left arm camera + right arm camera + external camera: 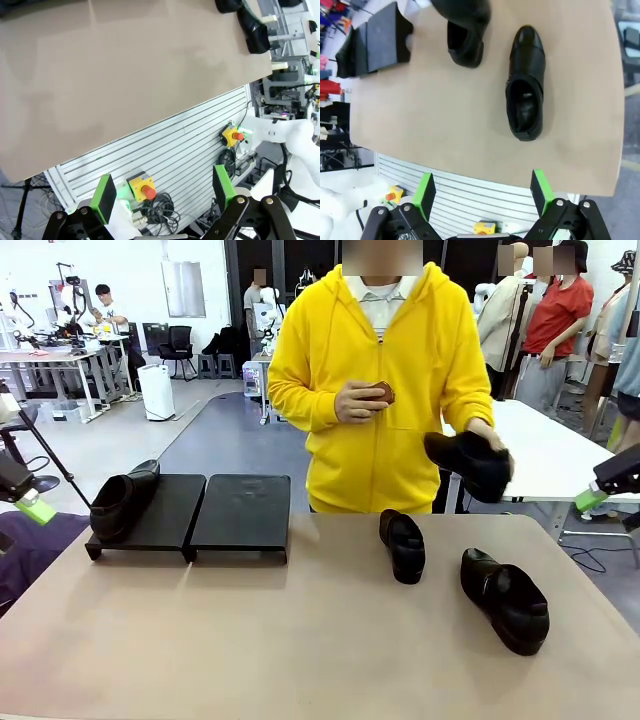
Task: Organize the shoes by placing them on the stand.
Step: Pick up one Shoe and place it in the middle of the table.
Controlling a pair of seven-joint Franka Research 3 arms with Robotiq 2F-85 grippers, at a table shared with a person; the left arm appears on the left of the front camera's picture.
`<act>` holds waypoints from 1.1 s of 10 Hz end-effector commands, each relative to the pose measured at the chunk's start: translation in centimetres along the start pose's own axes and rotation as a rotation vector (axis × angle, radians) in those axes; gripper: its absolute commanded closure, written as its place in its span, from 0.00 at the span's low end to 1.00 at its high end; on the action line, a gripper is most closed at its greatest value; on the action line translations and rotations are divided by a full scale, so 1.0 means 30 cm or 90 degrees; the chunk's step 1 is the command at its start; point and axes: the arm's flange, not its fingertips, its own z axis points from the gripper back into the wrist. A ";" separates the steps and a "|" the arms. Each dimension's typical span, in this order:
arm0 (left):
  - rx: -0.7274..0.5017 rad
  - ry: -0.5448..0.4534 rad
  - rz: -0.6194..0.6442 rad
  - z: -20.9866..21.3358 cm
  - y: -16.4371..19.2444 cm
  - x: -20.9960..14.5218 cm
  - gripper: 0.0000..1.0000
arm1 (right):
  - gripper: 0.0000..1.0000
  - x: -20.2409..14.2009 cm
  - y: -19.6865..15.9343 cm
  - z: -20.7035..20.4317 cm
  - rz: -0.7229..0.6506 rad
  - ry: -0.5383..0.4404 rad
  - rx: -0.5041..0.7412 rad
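Observation:
The stand [240, 510] sits at the table's far left, and one glossy black shoe [122, 502] rests on its left panel. Two more shoes [403, 544] [505, 598] lie on the table at the right. A person in a yellow hoodie holds another shoe [468, 462] in one hand above the far edge. My left gripper [35, 508] hangs off the table's left side. In its wrist view the left gripper [164, 195] is open with nothing between its fingers. My right gripper [597, 495] hovers off the right side. In its wrist view the right gripper [482, 192] is open above a shoe [525, 82], and the stand [380, 37] shows far off.
The tan table [250, 640] is bare across its front and middle. Yellow boxes with red stop buttons [142, 187] sit on the slatted panel below the table edge. A white table [560, 450] stands behind the person at the right.

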 end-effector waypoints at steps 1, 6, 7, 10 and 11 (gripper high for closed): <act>-0.004 -0.009 0.006 -0.004 -0.002 0.001 0.00 | 0.00 -0.055 -0.027 0.162 0.000 0.020 0.040; -0.004 -0.009 0.006 -0.004 -0.002 0.001 0.00 | 0.00 -0.201 -0.103 0.563 -0.094 -0.002 -0.019; -0.004 -0.009 0.006 -0.004 -0.002 0.001 0.00 | 0.00 -0.210 -0.113 0.562 -0.090 -0.007 -0.008; -0.004 -0.009 0.006 -0.004 -0.002 0.001 0.00 | 0.00 -0.198 -0.100 0.542 -0.098 -0.028 -0.015; -0.004 -0.009 0.006 -0.004 -0.002 0.001 0.00 | 0.00 -0.187 -0.087 0.522 -0.097 -0.025 -0.017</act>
